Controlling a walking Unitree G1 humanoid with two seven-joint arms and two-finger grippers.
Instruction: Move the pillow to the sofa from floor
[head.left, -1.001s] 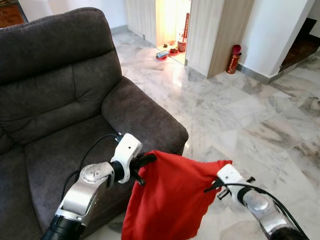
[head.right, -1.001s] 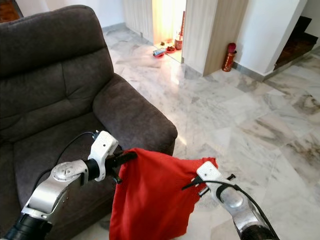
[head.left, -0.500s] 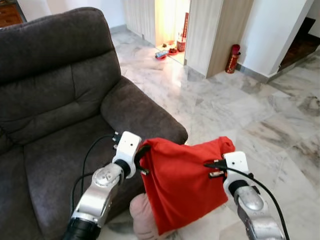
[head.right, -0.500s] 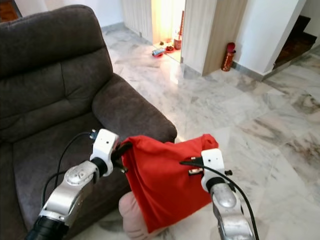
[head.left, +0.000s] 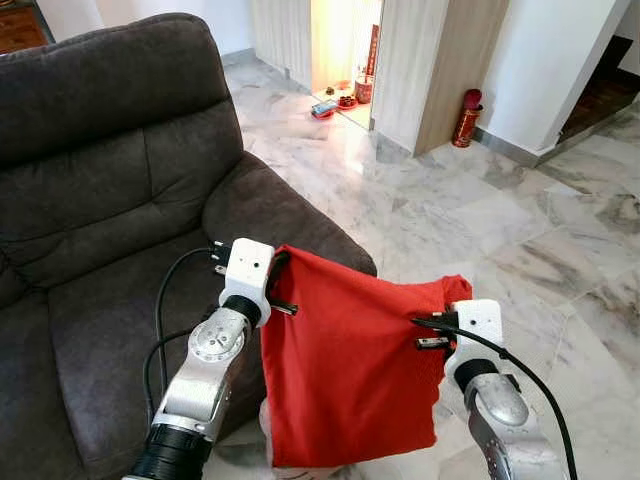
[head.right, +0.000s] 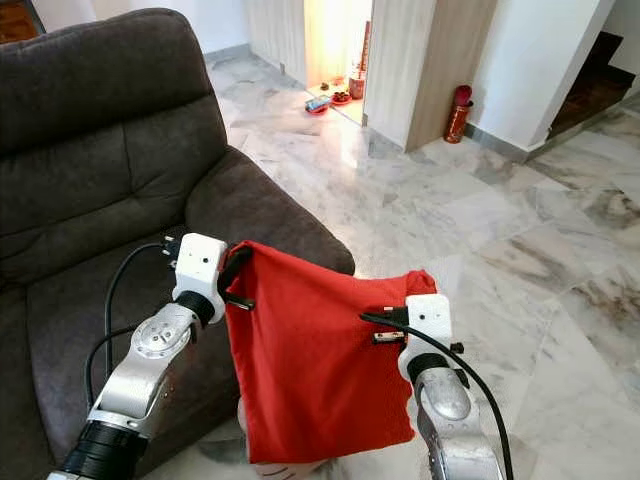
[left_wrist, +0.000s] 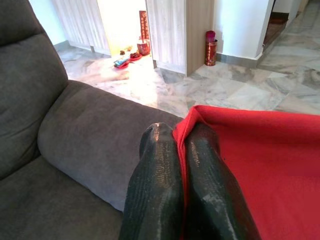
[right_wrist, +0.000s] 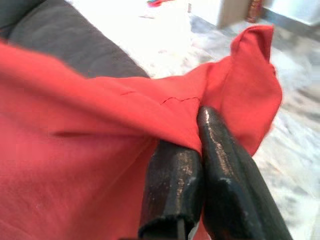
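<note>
Left gripper (left_wrist: 182, 150) and right gripper (right_wrist: 200, 150), jaws clamped on the red pillow's (head.left: 350, 370) top corners, hold it near the sofa (head.left: 110, 200).

Bright daylight glares from the doorway (head.left: 340, 40); right wrist view blurred.

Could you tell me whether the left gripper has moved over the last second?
Yes. The left gripper, shut on the red pillow, has risen and now overlaps the sofa armrest.

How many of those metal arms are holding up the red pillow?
2. The left gripper pinches the red pillow at its corner nearest the sofa; the right gripper pinches the opposite corner, over the floor.
</note>
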